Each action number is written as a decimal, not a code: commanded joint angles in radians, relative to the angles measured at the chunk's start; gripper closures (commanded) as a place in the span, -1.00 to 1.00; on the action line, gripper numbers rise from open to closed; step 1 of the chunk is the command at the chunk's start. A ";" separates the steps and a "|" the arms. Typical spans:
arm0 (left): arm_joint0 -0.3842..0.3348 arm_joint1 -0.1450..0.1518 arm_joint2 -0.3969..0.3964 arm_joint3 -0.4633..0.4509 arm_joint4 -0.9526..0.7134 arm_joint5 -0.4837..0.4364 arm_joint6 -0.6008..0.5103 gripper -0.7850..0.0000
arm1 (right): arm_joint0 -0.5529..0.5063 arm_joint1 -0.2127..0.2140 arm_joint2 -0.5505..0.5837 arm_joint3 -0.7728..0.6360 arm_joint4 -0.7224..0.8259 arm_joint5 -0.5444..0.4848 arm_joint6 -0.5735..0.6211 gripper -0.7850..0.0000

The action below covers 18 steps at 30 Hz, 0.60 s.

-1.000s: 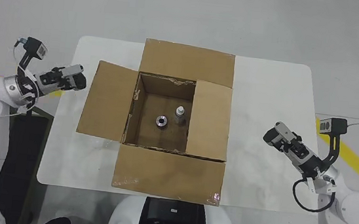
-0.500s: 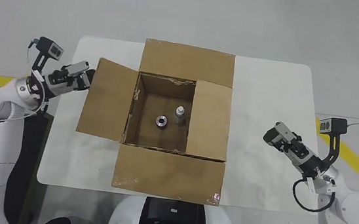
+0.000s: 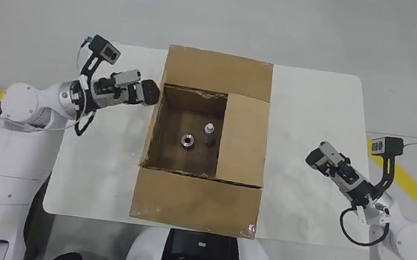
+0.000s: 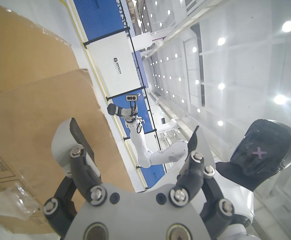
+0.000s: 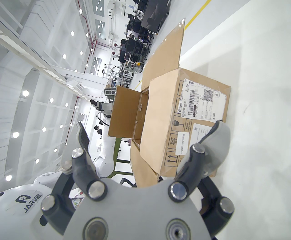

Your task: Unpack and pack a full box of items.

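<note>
You find the cardboard box [image 3: 218, 71] open at the middle of the table [image 3: 311, 102]. On its floor a small bottle [image 3: 209, 132] stands just beside a small round part [image 3: 188, 139]. The left gripper [image 3: 149, 92] sits at the box's left wall, toward the table's far edge, with its fingers spread and holding nothing. The upright left flap [image 4: 45, 102] lies just beside one finger [image 4: 77, 134]. The right gripper [image 3: 314, 154] hangs near the table's right edge, well apart from the box, fingers spread and empty.

Box [image 3: 244, 140] centred on table [image 3: 314, 110], bottle [image 3: 209, 129] beside round part [image 3: 187, 139] inside, left claw [image 3: 151, 92] at its left wall.
</note>
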 commanded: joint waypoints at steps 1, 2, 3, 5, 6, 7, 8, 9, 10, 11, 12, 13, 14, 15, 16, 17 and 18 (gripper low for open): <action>-0.009 -0.006 0.035 0.008 -0.009 0.000 0.010 -1.00 | 0.000 0.000 0.000 0.000 0.000 0.000 0.000 -1.00; -0.012 -0.008 0.048 0.007 -0.012 -0.001 0.015 -1.00 | 0.000 0.000 0.000 0.000 0.000 0.000 0.000 -1.00; -0.014 -0.011 0.060 0.003 -0.011 -0.004 0.019 -1.00 | 0.000 0.000 0.000 0.000 0.000 0.000 0.000 -1.00; -0.017 -0.014 0.083 -0.003 -0.006 -0.008 0.021 -1.00 | 0.000 0.000 0.000 0.000 0.000 0.000 0.000 -1.00; -0.018 -0.016 0.092 -0.004 -0.004 -0.006 0.022 -1.00 | 0.000 0.000 0.000 0.000 0.000 0.000 0.000 -1.00; -0.019 -0.017 0.102 -0.006 -0.005 0.001 0.020 -1.00 | 0.000 0.000 0.000 0.000 0.000 0.000 0.000 -1.00; -0.021 -0.018 0.113 -0.009 0.002 0.009 0.014 -1.00 | 0.000 0.000 0.000 0.000 0.000 0.000 0.000 -1.00; -0.025 -0.018 0.121 -0.012 0.022 0.011 0.008 -1.00 | 0.000 0.000 0.000 0.000 0.000 0.000 0.000 -1.00; -0.027 -0.018 0.128 -0.013 0.035 0.013 0.008 -1.00 | 0.000 0.000 0.000 0.000 0.000 0.000 0.000 -1.00; -0.027 -0.018 0.134 -0.015 0.043 0.016 0.009 -1.00 | 0.000 0.000 0.000 0.000 0.000 0.000 0.000 -1.00; -0.029 -0.018 0.140 -0.020 0.057 0.018 0.005 -1.00 | 0.000 0.000 0.000 0.000 0.000 0.000 0.000 -1.00; -0.030 -0.018 0.145 -0.024 0.071 0.015 0.000 -1.00 | 0.000 0.000 0.000 0.000 0.000 0.000 0.000 -1.00; -0.030 -0.018 0.149 -0.026 0.078 0.013 -0.002 -1.00 | 0.000 0.000 0.000 0.000 0.000 0.000 0.000 -1.00; -0.030 -0.018 0.153 -0.028 0.085 0.012 -0.007 -1.00 | 0.000 0.000 0.000 0.000 0.000 0.000 0.000 -1.00; -0.031 -0.018 0.157 -0.030 0.093 0.009 -0.012 -1.00 | 0.000 0.000 0.000 0.000 0.000 0.000 0.000 -1.00; -0.032 -0.017 0.160 -0.032 0.103 0.005 -0.018 -1.00 | 0.000 0.000 0.000 0.000 0.000 0.000 0.000 -1.00; -0.033 -0.016 0.163 -0.034 0.121 -0.003 -0.028 -1.00 | 0.000 0.000 0.000 0.000 0.000 0.000 0.000 -1.00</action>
